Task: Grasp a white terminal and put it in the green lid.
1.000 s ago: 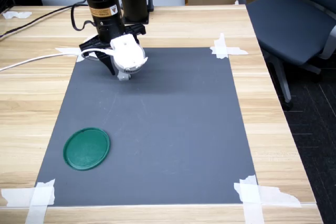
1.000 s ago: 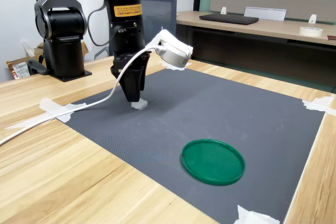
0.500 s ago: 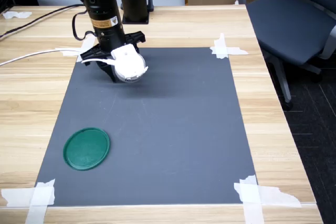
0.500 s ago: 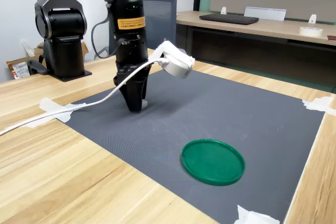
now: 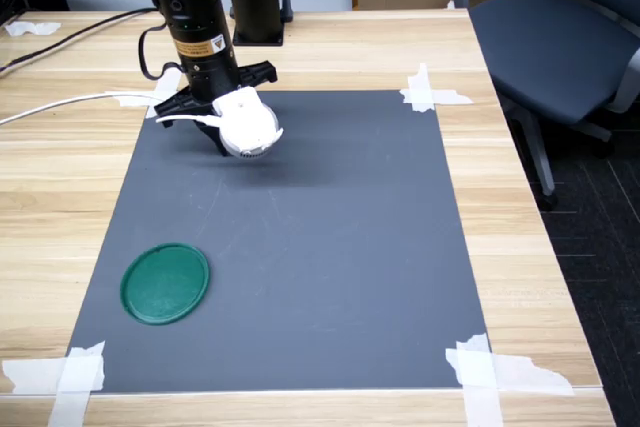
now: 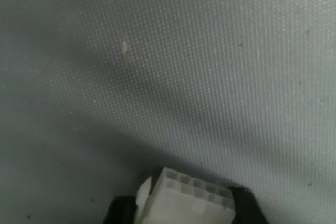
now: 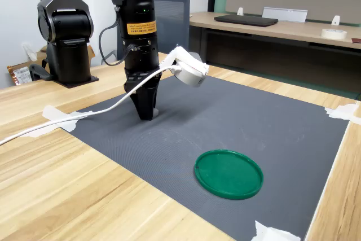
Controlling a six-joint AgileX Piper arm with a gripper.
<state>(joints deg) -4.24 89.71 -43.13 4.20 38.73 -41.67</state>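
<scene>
Gripper [image 7: 146, 114] down at mat [image 5: 300, 247], fingers flanking white terminal [image 6: 184, 200]; closure around it uncertain. Green lid [image 7: 228, 173] well apart. Advice: confirm firm squeeze, lift straight, then carry.

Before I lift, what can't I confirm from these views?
- White terminal: wrist view's edge cuts its lower part; the tool hides nearly all of it in the second exterior view.
- Grip: jaws at its sides, contact not visible.
- First exterior view: the white camera head covers terminal but leaves one finger's tip showing.

An office or lab: wooden counter [image 5: 300, 42], a grey swivel chair [image 5: 560, 37], desks with a keyboard [image 7: 245, 20] behind.
</scene>
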